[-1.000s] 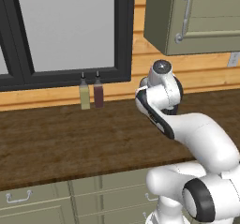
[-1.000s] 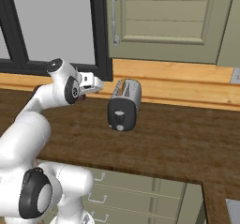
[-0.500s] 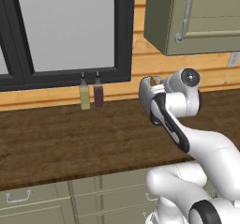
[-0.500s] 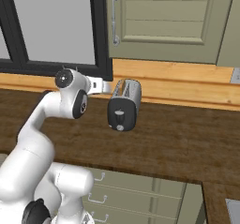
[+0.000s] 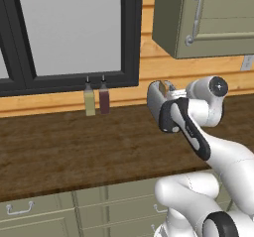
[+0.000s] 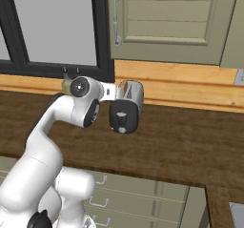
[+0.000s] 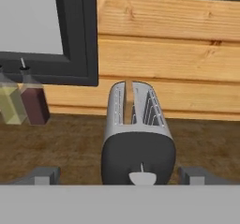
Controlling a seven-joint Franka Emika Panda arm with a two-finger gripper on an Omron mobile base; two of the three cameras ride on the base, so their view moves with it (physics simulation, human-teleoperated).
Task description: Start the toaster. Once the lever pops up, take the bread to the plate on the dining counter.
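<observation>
Where your hand camera looks, the toaster (image 7: 137,138) sits straight ahead on the counter (image 7: 70,143), its dark knob end toward you, centered between the fingertips (image 7: 46,174). Your gripper (image 7: 123,176) is spread wide, holding nothing. The bread (image 7: 128,101) stands upright in the left slot. Two bottles (image 7: 22,101) stand well left by the window (image 7: 42,31).
</observation>
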